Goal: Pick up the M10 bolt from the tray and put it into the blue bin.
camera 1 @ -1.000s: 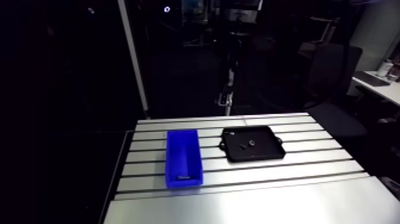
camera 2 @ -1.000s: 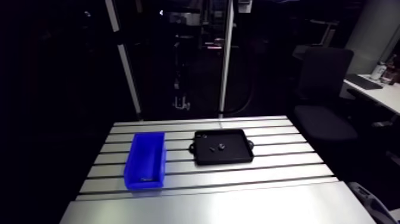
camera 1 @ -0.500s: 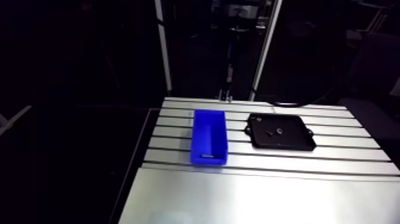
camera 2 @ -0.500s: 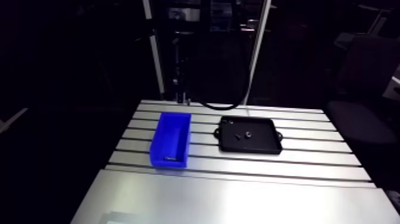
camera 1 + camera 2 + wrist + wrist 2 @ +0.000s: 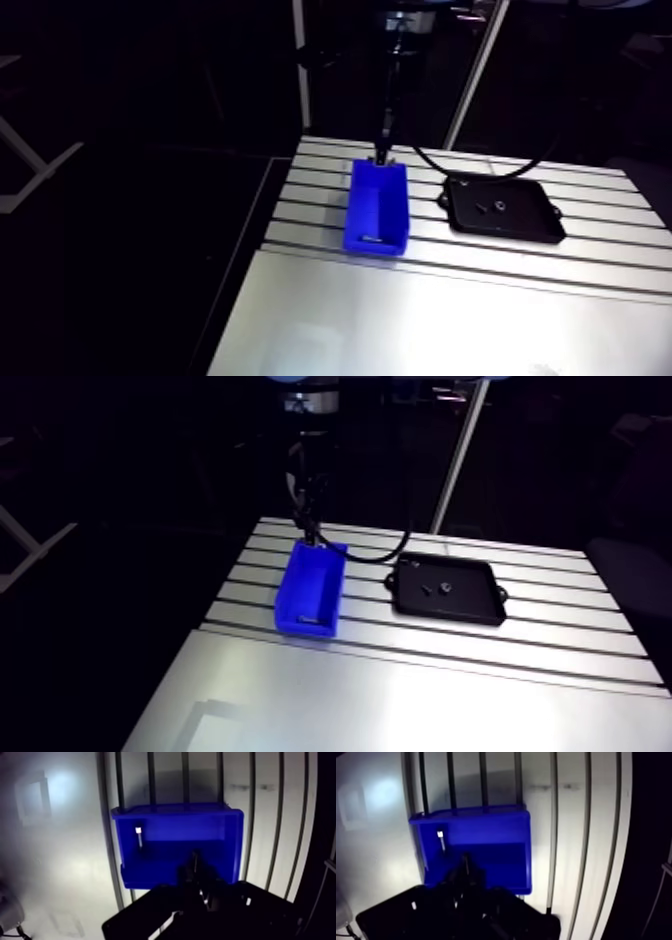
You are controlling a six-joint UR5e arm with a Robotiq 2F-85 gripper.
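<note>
The hand point(image 5: 195, 863) is being held above the far end of the blue bin point(image 5: 303, 628), which is standing on the left of the slotted surface point(image 5: 400, 696). The hand is showing only as a dark shape, so how far it is open, and whether anything is being gripped, cannot be told. A small bolt point(image 5: 139, 837) is being seen lying inside the bin at its near end. To the right, apart from the bin, a black tray point(image 5: 445, 619) is being occupied by three small parts point(image 5: 425, 590).
</note>
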